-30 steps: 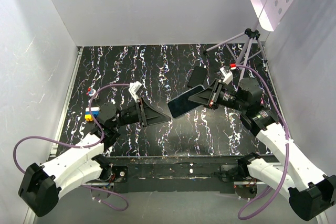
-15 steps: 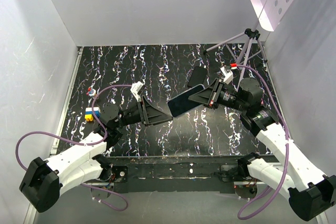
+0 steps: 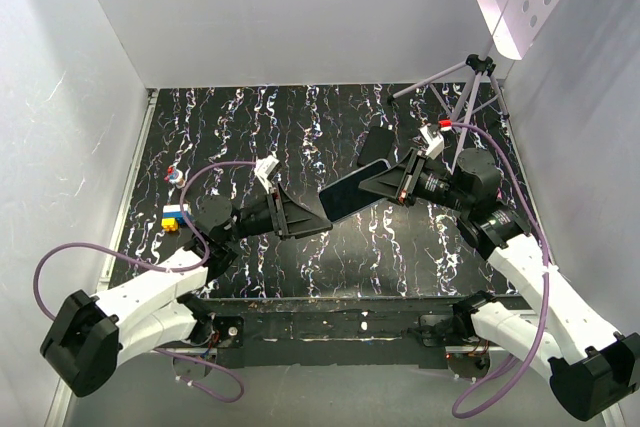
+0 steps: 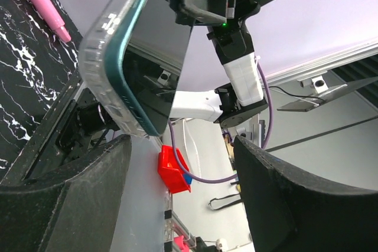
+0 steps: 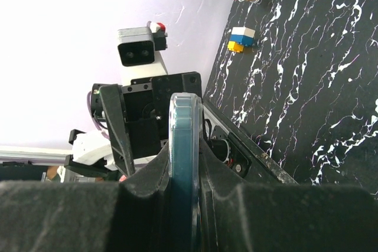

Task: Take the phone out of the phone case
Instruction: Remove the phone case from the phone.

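Your left gripper point(image 3: 312, 217) sits nearest, its jaws spread wide and gripping nothing. Just beyond it the phone point(image 3: 345, 197) hangs clear above the table point(image 3: 250, 137), seated in its phone case point(image 4: 99, 69), a translucent rim round a teal edge. The phone's long axis runs from the left gripper up and right to your right gripper point(image 3: 388, 183), which is pinched onto the far end. Of your 2 arms, the left is nearer the free end, which points towards its open jaws.

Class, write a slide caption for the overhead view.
Right gripper holds a glossy dark smartphone in a translucent case above the black marbled table; open left gripper is just short of its free corner.
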Available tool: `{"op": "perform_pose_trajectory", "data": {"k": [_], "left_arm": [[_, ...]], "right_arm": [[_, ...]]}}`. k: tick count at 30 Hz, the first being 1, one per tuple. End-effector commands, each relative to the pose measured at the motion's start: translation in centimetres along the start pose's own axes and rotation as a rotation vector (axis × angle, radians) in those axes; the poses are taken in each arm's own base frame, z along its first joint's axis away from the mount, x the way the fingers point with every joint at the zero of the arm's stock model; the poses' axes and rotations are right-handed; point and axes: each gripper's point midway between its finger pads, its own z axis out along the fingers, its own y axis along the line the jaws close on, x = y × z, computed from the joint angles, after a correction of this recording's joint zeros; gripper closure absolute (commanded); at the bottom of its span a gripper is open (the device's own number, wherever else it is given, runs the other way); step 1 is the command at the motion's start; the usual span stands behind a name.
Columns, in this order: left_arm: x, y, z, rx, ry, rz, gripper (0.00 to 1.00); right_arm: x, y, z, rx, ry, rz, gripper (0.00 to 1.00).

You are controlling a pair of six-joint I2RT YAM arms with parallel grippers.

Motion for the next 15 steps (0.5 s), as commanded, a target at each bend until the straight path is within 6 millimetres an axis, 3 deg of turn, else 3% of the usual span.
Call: {"op": "perform_pose_trajectory", "data": {"k": [1,7,15], "left_arm": [[-1.3,-1.2,0.9,0.032,-0.029,0.041,0.30],[-1.6,-1.5,1.3,0.054,-0.031,0.027,0.30],[0.7,0.6,-0.8,-0.041,-0.005,-0.006,0.25]], "right_arm": [[-0.3,3.3,-0.6,-0.125,-0.005,-0.064,0.99],[-0.2,2.1,-0.6,-0.089,-0.020,-0.070,0.99],[-2.5,0.7,-0.4,0.000,-0.135,-0.080,0.99]]}}
